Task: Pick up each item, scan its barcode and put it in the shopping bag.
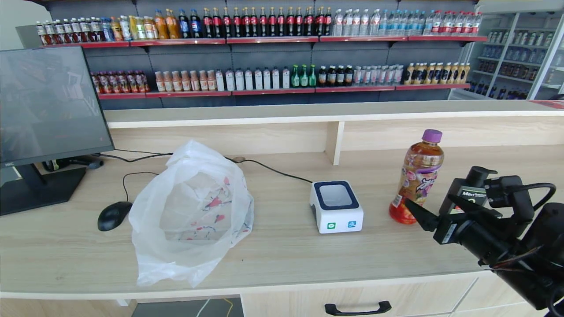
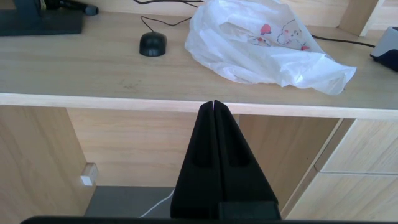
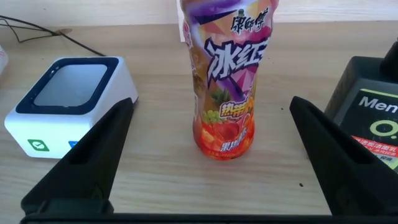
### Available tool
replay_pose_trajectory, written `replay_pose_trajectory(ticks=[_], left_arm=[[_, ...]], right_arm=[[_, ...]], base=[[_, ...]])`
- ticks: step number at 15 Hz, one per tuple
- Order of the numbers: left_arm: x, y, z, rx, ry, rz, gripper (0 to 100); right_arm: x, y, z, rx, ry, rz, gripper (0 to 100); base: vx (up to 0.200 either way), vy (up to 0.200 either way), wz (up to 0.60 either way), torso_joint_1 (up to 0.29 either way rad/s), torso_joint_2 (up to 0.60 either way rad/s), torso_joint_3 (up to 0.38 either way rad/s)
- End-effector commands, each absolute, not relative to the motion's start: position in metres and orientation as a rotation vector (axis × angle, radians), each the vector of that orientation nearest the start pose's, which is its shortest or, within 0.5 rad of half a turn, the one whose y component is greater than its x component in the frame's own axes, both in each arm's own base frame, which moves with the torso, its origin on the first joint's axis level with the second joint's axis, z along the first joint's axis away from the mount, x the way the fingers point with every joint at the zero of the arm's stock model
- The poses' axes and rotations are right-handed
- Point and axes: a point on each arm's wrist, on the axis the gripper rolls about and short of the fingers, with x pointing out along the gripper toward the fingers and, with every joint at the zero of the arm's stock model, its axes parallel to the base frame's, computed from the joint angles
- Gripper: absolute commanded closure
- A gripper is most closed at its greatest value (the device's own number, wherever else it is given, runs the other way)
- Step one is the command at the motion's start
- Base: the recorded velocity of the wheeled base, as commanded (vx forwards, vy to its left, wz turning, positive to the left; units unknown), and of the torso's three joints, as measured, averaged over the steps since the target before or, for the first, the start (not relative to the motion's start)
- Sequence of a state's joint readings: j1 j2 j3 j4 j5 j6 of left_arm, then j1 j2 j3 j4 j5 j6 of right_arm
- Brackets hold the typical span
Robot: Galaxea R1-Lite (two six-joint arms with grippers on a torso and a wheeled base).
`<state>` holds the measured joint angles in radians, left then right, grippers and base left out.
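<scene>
An orange drink bottle with a purple cap stands upright on the wooden counter, right of the white barcode scanner. A black bottle stands just right of it. My right gripper is open, low over the counter's front right, its fingers spread to either side of the drink bottle without touching it. The scanner and the black bottle flank those fingers. A white plastic shopping bag lies slumped on the left. My left gripper is shut, empty, in front of the counter's front edge, facing the bag.
A monitor stands at the far left with a black mouse beside the bag and cables behind. A raised ledge with a divider bounds the back. Drawers sit under the front edge. Bare counter lies between bag and scanner.
</scene>
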<state>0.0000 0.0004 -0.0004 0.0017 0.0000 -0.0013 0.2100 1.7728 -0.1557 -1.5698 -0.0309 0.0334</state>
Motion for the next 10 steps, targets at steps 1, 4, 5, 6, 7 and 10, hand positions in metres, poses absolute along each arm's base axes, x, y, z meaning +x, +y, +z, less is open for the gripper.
replay_pose_trajectory(ticks=[1, 4, 5, 6, 7, 10], left_arm=[[-0.023, 0.0, 0.075, -0.002, 0.002, 0.0, 100], [-0.023, 0.0, 0.076, -0.002, 0.0, 0.0, 100], [-0.023, 0.0, 0.075, -0.002, 0.002, 0.0, 100], [-0.023, 0.0, 0.076, -0.002, 0.0, 0.0, 100], [-0.023, 0.0, 0.075, -0.002, 0.002, 0.0, 100], [-0.023, 0.0, 0.075, -0.002, 0.002, 0.0, 100]], right_arm=[[0.236, 0.052, 0.105, 0.029, 0.067, 0.187, 0], [0.246, 0.055, 0.101, 0.031, 0.071, 0.192, 0], [0.251, 0.056, 0.1, 0.033, 0.068, 0.192, 0], [0.254, 0.055, 0.102, 0.039, 0.058, 0.184, 0], [0.255, 0.054, 0.101, 0.041, 0.059, 0.178, 0], [0.258, 0.055, 0.1, 0.041, 0.058, 0.181, 0]], base=[[0.0, 0.0, 0.0, 0.0, 0.0, 0.0], [0.0, 0.0, 0.0, 0.0, 0.0, 0.0], [0.0, 0.0, 0.0, 0.0, 0.0, 0.0], [0.0, 0.0, 0.0, 0.0, 0.0, 0.0], [0.0, 0.0, 0.0, 0.0, 0.0, 0.0], [0.0, 0.0, 0.0, 0.0, 0.0, 0.0]])
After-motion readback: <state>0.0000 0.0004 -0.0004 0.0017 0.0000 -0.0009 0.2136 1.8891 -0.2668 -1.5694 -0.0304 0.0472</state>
